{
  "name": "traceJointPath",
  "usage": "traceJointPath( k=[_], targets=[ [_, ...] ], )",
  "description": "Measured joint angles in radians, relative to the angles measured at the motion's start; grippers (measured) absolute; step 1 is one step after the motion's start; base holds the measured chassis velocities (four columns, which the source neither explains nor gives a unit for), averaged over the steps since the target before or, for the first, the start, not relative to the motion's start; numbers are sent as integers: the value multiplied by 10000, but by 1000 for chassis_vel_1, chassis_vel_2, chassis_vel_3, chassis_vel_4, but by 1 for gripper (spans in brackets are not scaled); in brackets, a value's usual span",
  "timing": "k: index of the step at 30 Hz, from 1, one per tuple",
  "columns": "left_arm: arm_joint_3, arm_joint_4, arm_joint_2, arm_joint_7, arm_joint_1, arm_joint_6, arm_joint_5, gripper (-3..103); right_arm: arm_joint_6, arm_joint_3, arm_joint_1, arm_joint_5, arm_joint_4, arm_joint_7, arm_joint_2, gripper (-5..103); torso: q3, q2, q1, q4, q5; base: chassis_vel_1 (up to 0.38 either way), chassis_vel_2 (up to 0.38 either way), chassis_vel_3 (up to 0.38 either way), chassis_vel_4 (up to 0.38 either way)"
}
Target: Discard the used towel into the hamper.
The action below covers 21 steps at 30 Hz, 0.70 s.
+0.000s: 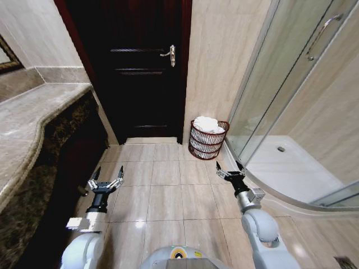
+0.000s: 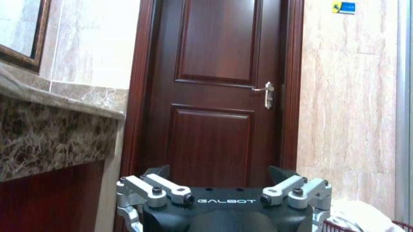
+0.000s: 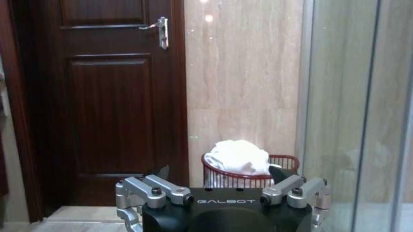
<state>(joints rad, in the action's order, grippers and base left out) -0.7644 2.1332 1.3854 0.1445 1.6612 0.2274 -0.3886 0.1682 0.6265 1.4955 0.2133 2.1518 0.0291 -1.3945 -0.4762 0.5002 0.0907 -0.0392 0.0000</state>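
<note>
Head view: towel [image 1: 208, 124] lies in hamper [image 1: 206, 144], well ahead of both grippers.
Left gripper [image 1: 105, 179]: released, empty.
Right gripper [image 1: 230, 168]: released, empty.

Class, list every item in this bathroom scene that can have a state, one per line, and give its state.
Small round reddish-brown wire hamper: upright on the floor, white towel inside.
Crumpled white towel: heaped in the hamper, rising above its rim.
Dark wooden door: closed.
Glass shower door: open.
Left tool: open, empty, held low over the floor tiles.
Right tool: open, empty, held low over the floor tiles.
</note>
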Motion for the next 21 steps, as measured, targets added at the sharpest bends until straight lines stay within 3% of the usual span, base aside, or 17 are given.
traceJointPath(
  k=[21],
  targets=[
    [-184, 889, -284, -581, 233, -1521, 353, 100, 259, 315, -138, -326, 389, 441, -141, 100, -528, 945, 416, 0, -1, 0, 0, 0, 0]
  ],
)
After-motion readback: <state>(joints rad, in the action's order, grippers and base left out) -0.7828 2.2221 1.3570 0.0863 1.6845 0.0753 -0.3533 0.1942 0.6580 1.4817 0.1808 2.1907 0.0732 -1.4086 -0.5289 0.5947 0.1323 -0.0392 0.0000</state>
